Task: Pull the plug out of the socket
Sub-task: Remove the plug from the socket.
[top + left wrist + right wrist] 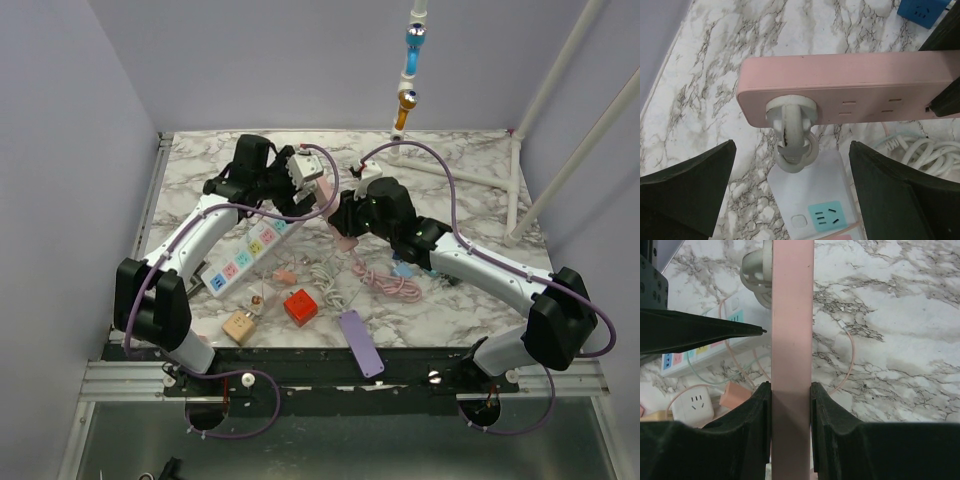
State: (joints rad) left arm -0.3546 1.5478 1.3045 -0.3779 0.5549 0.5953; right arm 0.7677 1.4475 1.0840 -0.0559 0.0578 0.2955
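- At the end socket of the pink power strip [850, 80], the white plug [790, 117] is still pushed fully in.
- My left gripper [792, 147] faces the plug with its jaws spread wide, one finger on each side, not touching it.
- My right gripper [790, 387] clamps the strip's other end edge-on.
- My left arm [200, 235] and right arm [480, 265] reach forward and meet over the marble table [470, 160], where a white power strip [245, 250] lies.

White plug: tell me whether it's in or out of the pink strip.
In. The white plug sits flush against the pink strip, no prongs showing.
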